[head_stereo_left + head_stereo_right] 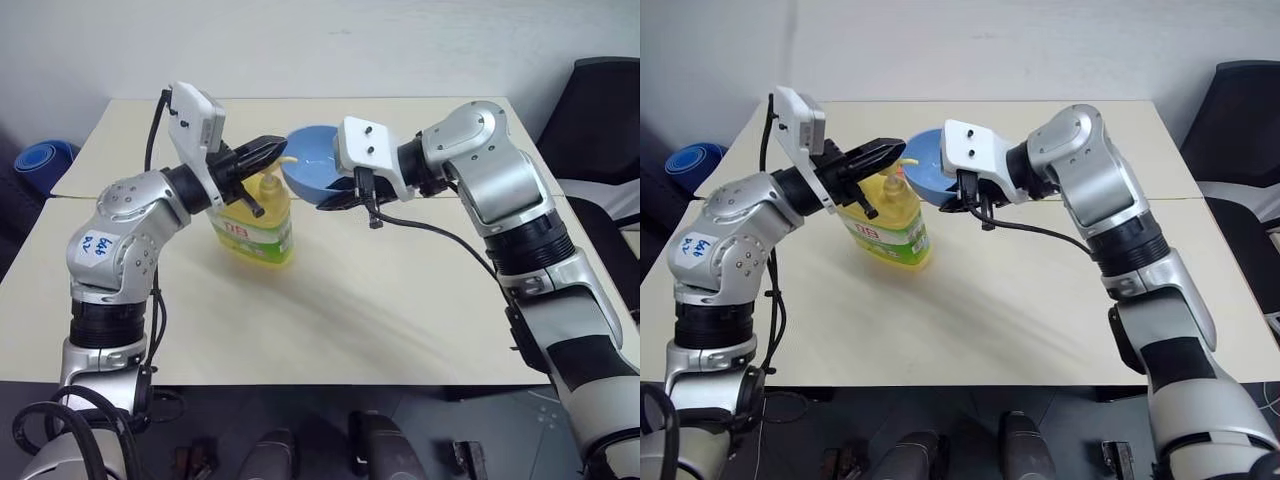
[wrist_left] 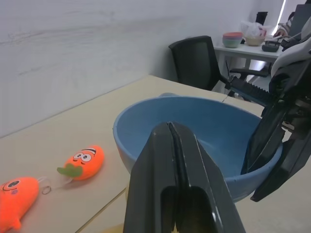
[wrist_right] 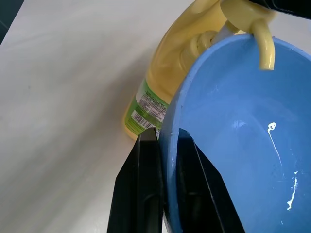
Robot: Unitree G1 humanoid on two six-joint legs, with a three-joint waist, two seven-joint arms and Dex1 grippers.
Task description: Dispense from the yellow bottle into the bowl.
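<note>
- A large yellow bottle (image 1: 258, 222) of glossy plastic stands upright on a smooth, pale beige table (image 1: 400, 300); it has a green-and-white label and a curved yellow pump nozzle (image 3: 264, 46)
- A small round bowl (image 1: 312, 170) of smooth light-blue plastic is held tilted in the air just beside the bottle's top, its rim under the nozzle tip; thin white streaks lie on its inner wall
- The right gripper (image 3: 163, 145) has its black jaws pinched on the bowl's rim, one inside, one outside
- The left gripper (image 1: 262, 152) has its jaws pressed fully together, holding nothing, poised over the pump head
- Two soft orange toys (image 2: 80, 162) lie on the table beyond the bowl
</note>
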